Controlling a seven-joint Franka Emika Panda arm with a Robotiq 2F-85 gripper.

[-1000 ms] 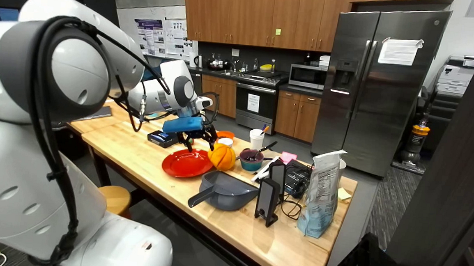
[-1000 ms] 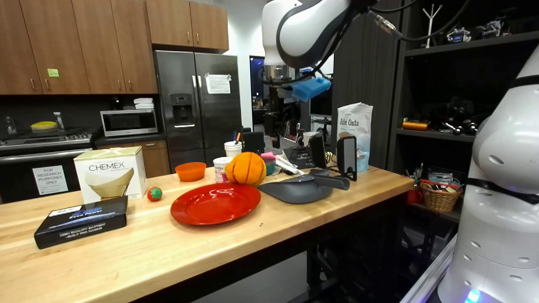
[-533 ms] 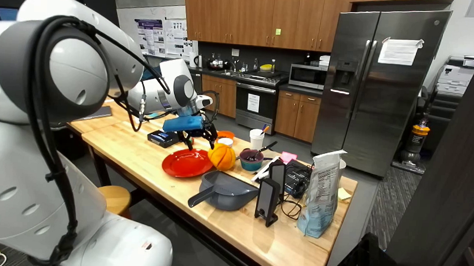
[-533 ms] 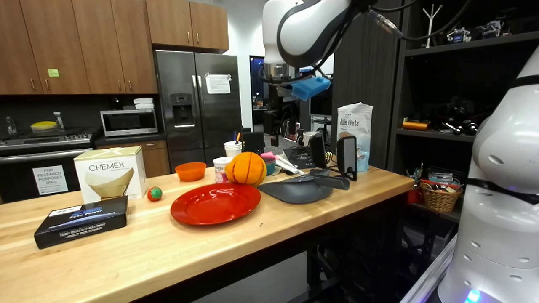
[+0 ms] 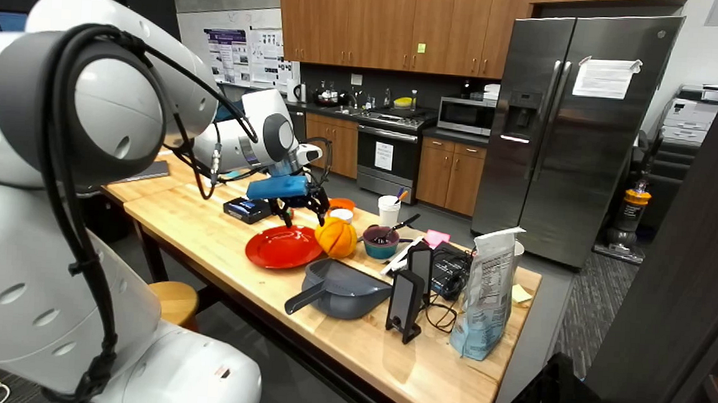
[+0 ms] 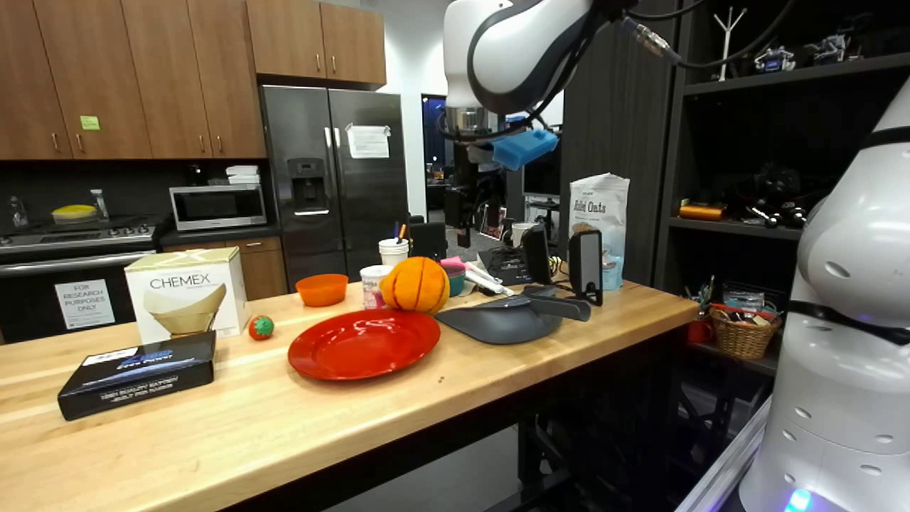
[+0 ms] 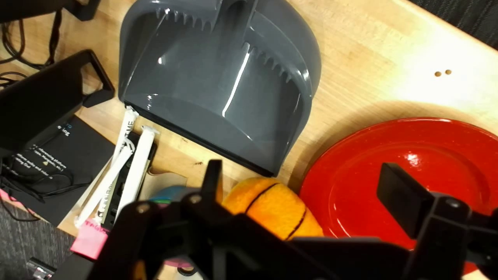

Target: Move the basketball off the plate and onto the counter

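Currently the orange basketball [image 6: 419, 286] rests on the light-wood counter [image 6: 270, 398], right beside the round red plate [image 6: 359, 347], so near the rim that I cannot tell whether the two touch. Above them hangs the Robotiq gripper [image 7: 303, 186], its jaws spread wide; in the wrist view the basketball shows below and between them, apart from both, partly covered by the gripper itself, while one jaw stands over the plate. Around the basketball in that view, the plate lies at three o'clock, a grey dustpan [image 7: 194, 89] at eleven, white wrapped sticks [image 7: 136, 173] at ten and a pink note [image 7: 90, 239] at nine. Taken from the plate in an exterior view, the basketball sits at one o'clock and the gripper hangs farther out and higher, also toward one; the dustpan lies at three, an orange bowl [image 6: 322, 290] stands at eleven and a toy strawberry [image 6: 261, 328] rests at nine. Near twelve, between the orange bowl and the basketball, stands a pink-and-white tub [image 6: 371, 286], its edge partly hidden by the basketball. Farther off toward nine are the white Chemex box [image 6: 186, 291] and, in front of it, a flat black battery box [image 6: 138, 377]. Toward two o'clock stand a pair of speakers [image 6: 585, 264], with an upright bag of rolled oats [image 6: 601, 203] behind the nearer one.
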